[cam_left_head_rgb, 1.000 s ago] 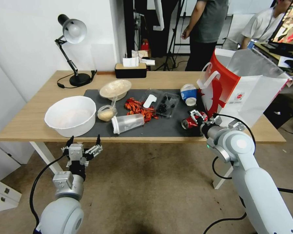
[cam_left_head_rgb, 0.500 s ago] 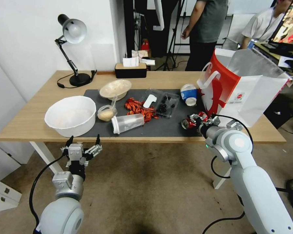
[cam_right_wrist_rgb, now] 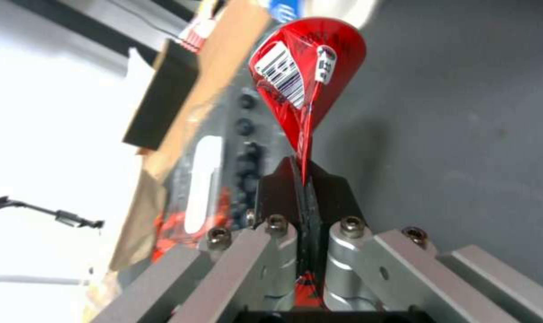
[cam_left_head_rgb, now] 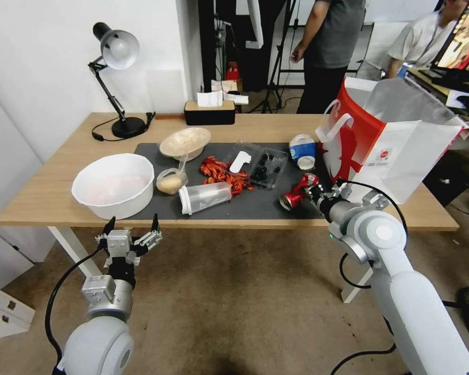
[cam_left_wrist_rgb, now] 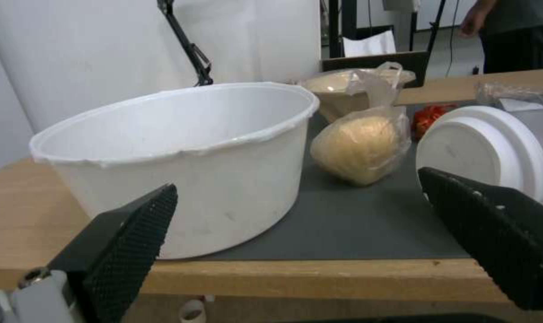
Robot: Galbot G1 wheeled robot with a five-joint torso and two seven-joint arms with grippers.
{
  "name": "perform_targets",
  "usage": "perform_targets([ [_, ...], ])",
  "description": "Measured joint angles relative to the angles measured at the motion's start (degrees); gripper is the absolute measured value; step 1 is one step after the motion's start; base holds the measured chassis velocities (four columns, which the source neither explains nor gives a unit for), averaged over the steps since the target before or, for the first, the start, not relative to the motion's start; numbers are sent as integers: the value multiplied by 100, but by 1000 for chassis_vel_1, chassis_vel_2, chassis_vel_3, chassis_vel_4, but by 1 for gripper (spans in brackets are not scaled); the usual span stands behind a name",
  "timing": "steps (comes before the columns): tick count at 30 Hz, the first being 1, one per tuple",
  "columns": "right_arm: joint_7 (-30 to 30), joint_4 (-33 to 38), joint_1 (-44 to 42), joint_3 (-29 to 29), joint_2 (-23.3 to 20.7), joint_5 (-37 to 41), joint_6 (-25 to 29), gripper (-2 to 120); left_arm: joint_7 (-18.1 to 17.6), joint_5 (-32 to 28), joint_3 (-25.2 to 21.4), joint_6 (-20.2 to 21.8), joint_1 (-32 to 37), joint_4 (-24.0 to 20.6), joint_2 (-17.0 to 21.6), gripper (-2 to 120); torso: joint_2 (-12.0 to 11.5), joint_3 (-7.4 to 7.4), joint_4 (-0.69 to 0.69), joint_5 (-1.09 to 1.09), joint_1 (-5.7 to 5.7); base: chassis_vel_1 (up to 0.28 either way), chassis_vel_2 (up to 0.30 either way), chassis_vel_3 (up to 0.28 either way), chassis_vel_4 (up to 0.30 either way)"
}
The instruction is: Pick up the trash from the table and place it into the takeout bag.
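Crushed red soda can (cam_right_wrist_rgb: 307, 72) sits pinched flat in the right gripper (cam_right_wrist_rgb: 304, 179), lifted above the dark mat (cam_left_head_rgb: 255, 205) beside the takeout bag (cam_left_head_rgb: 401, 140). Left gripper (cam_left_head_rgb: 132, 233) waits spread wide in front of the table (cam_left_head_rgb: 47, 198). Cup, tumbler, tub and bowl remain unbagged.

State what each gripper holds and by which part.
The right gripper pinches the crushed red soda can by its flattened middle. The left gripper is open in front of the table edge, holding nothing.
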Motion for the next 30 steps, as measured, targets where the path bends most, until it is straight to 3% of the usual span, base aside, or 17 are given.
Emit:
perform_targets([
  [4, -345, 161, -68, -37, -73, -340, -25, 0, -10, 10, 11, -14, 3, 1, -8, 100, 0, 0, 0, 0, 0, 0, 0, 0, 0],
  [7, -1187, 393, -167, -101, -230, -1102, -4, 0, -28, 16, 11, -26, 6, 1, -10, 100, 0, 0, 0, 1, 0, 0, 0, 0, 0],
  [8, -1187, 393, -167, -101, -230, -1102, -4, 0, -28, 16, 11, -26, 6, 1, -10, 100, 0, 0, 0, 1, 0, 0, 0, 0, 0],
  [11, -2267, 619, -73, -116, -527, -2480, 503, 0, -38, 22, 10, -26, 6, -4, -14, 100, 0, 0, -1, 2, 0, 0, 0, 0, 0],
  [13, -2423, 660, 34, -87, -647, -2737, 669, 0, -41, 25, 10, -23, 6, -12, -19, 100, 1, 0, 0, 1, -1, 0, 0, 0, 0],
  [19, -2218, 587, 749, 122, -1390, -2955, 1086, 0, -52, 31, -7, -13, 11, -27, -3, 100, 1, 0, 0, -1, -1, 0, 0, 0, 0],
  [21, -1926, 174, 1239, 201, -1870, -2974, 1036, 0, -53, -4, -25, 22, 25, -56, 32, 100, 1, 0, 0, 0, -1, 0, 0, 0, 0],
  [23, -1786, -168, 1516, 204, -2077, -2968, 945, 0, -52, -20, -26, 43, 28, -79, 38, 100, 1, 0, -1, 3, -1, 0, 0, 0, 0],
  [30, -1371, -1399, 2353, 3, -2419, -2881, 602, 0, -52, -24, 51, 80, 10, -101, -9, 100, 1, 0, 0, 2, -1, 0, 0, 0, 0],
])
